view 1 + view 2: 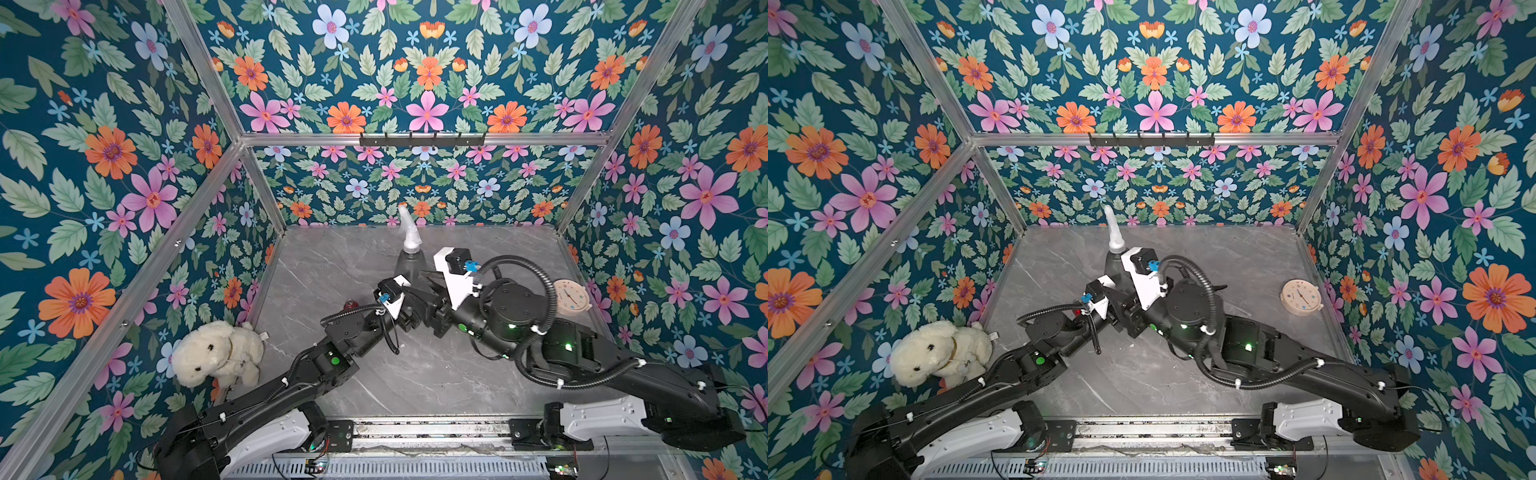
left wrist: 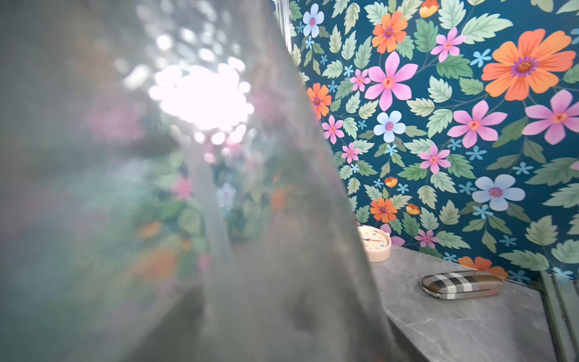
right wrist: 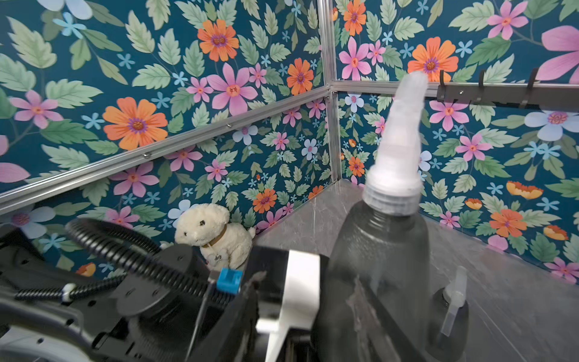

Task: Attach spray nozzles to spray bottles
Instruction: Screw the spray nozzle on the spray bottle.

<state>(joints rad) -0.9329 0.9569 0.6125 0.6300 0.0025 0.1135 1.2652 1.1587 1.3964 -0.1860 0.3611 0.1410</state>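
Note:
A smoky-grey spray bottle (image 1: 408,266) stands mid-table in both top views, with a whitish spray nozzle (image 1: 409,230) seated on its neck and tilted a little. My left gripper (image 1: 411,291) sits against the bottle's lower body, shut on it. The bottle fills the left wrist view, hiding the jaws. My right gripper (image 3: 307,313) is just right of the bottle and open, its fingers (image 3: 365,308) spread apart. Another grey bottle with a nozzle on it (image 3: 451,301) stands beyond. A small red bottle (image 1: 351,305) peeks out beside the left arm.
A cream plush dog (image 1: 218,353) lies at the table's front left corner. A round beige clock (image 1: 571,297) stands near the right wall. A plaid glasses case (image 2: 462,283) lies near it. A black hook rail (image 1: 422,139) hangs on the back wall.

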